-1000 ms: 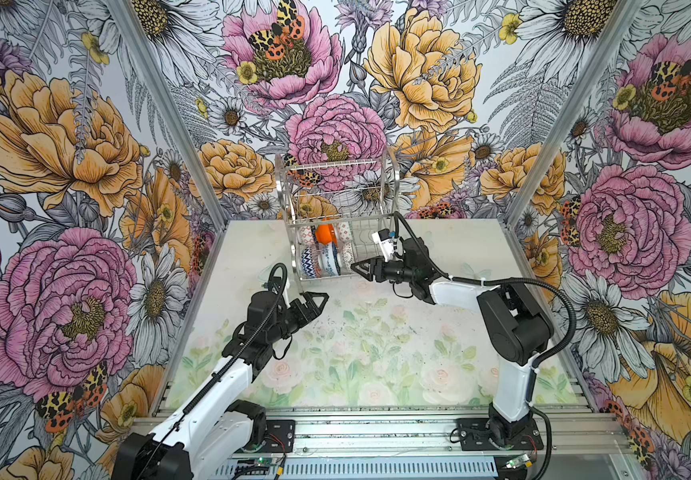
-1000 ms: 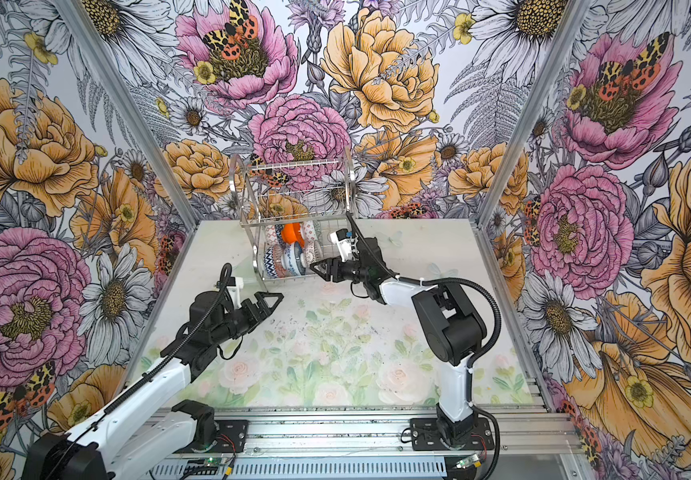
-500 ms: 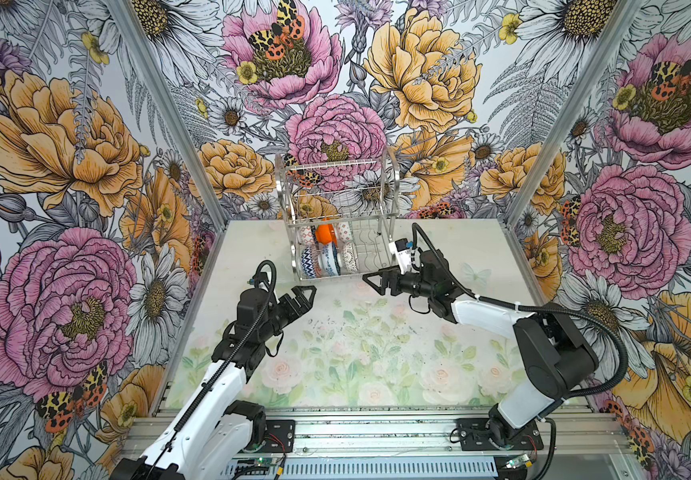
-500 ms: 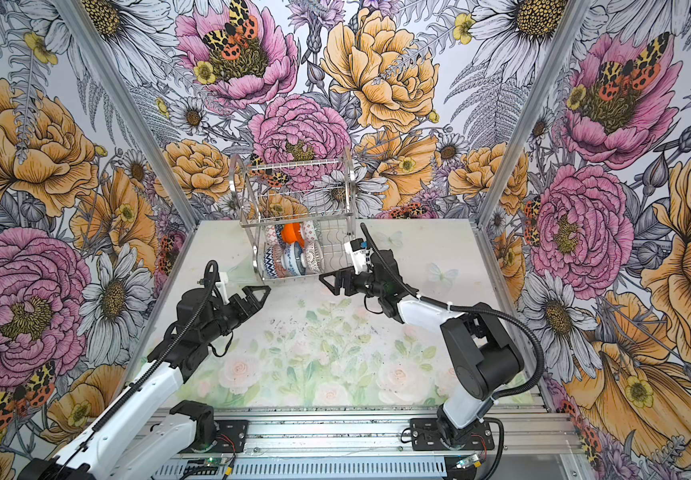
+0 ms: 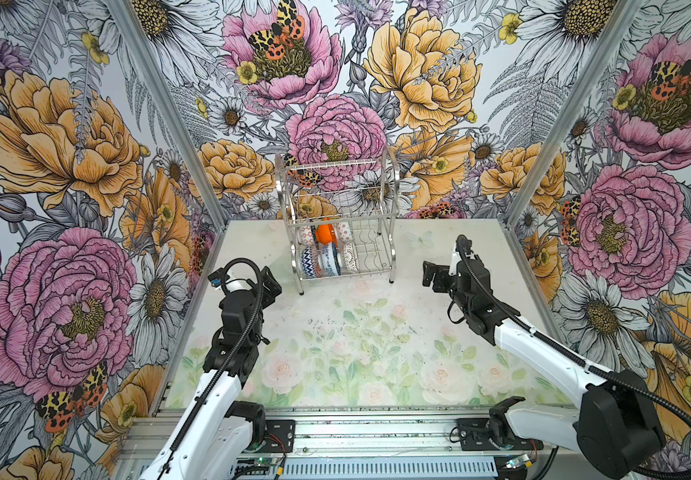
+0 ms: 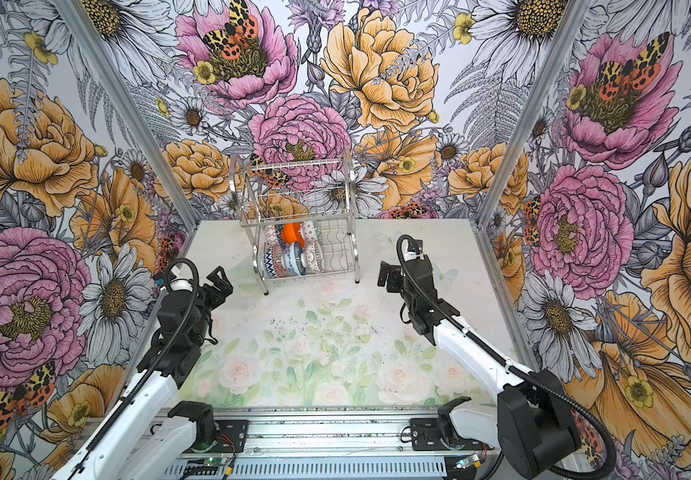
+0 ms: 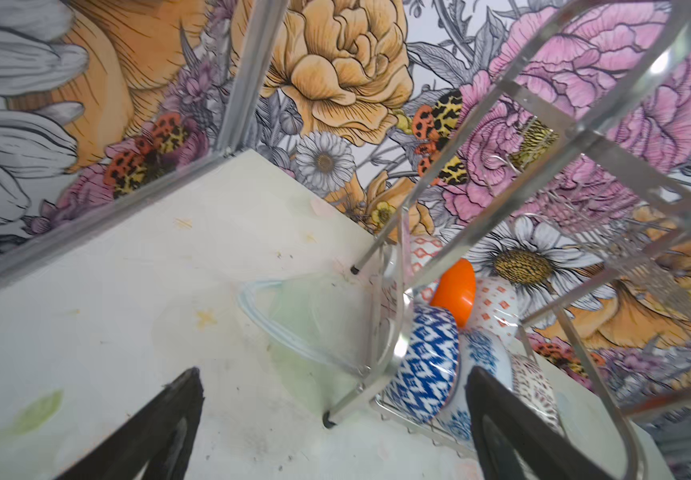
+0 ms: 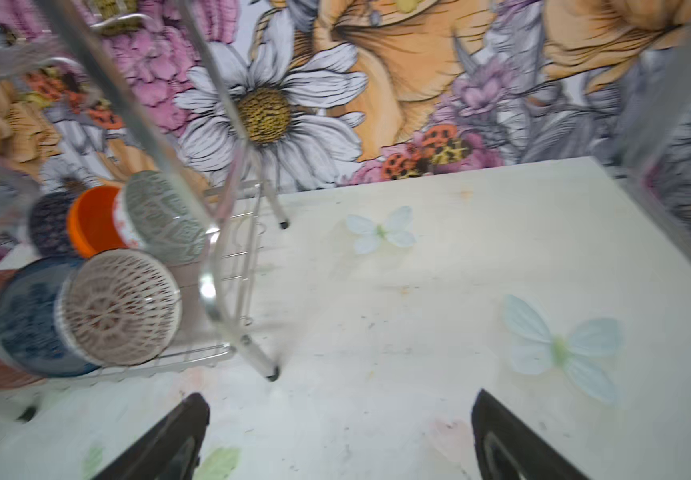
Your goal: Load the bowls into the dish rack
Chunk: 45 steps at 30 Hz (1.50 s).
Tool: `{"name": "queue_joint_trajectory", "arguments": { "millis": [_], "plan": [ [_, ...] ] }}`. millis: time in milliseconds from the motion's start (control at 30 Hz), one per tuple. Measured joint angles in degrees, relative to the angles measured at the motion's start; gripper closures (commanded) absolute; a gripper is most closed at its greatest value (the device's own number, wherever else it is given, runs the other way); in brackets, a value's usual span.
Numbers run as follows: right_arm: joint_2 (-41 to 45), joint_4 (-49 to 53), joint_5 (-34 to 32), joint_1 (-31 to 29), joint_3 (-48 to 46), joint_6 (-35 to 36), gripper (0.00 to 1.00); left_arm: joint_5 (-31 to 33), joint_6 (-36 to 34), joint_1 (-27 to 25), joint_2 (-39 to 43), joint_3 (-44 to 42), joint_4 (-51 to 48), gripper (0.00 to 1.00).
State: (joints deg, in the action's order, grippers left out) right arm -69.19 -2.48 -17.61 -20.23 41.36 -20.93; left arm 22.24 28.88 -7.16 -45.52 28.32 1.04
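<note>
The dish rack (image 5: 386, 232) (image 6: 350, 226) stands at the back middle of the table in both top views. Its lower tier holds several bowls on edge: the navy zigzag (image 5: 307, 262) (image 7: 427, 370), blue-white floral (image 5: 329, 261), white lattice (image 5: 350, 257) (image 8: 121, 307), plain orange (image 5: 326, 234) (image 8: 90, 220), orange-red patterned (image 5: 305, 235) and grey-green (image 8: 165, 220). My left gripper (image 5: 270, 281) (image 7: 335, 374) hovers open, left of the rack's front leg (image 7: 352, 405). My right gripper (image 5: 434, 275) (image 8: 339, 397) is open and empty, right of the rack (image 8: 209, 286).
Flower-papered walls with metal corner posts (image 5: 543, 145) close in the table on three sides. A pale green patch with a light-blue rim (image 7: 306, 316) shows on the table beside the rack's left legs. The arms' mounting rail (image 5: 356, 436) runs along the front edge.
My right gripper opened fully and drew back from the rack toward the right. The left arm pulled back to the left of the rack, still open.
</note>
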Motion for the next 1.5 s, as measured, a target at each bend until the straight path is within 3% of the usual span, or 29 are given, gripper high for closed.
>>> {"name": "queue_joint_trajectory", "arguments": {
  "millis": [167,500,700,1100,1500],
  "plan": [
    [0.3,-0.6,-12.4,5.1,-5.0,1.1,0.01,4.1,-7.0,4.6,-8.3,-2.3,7.5,0.01],
    [-4.2,-12.3,-19.9,8.5,-10.0,6.6,0.01,1.8,-17.2,7.1,-26.9,-3.8,24.0,0.01],
    [-8.9,-23.3,-20.8,8.7,-13.4,11.3,0.0,-1.0,-20.6,7.1,-31.3,-5.9,32.6,0.01],
    [-14.8,-44.0,-21.7,9.5,-20.0,17.4,0.01,-1.4,-21.9,7.4,-34.3,-3.9,34.8,0.01],
    [-16.0,-47.0,-19.1,11.7,-20.4,17.6,0.01,-5.7,-26.8,5.9,-41.8,-5.8,47.3,0.01]
  ]
}}
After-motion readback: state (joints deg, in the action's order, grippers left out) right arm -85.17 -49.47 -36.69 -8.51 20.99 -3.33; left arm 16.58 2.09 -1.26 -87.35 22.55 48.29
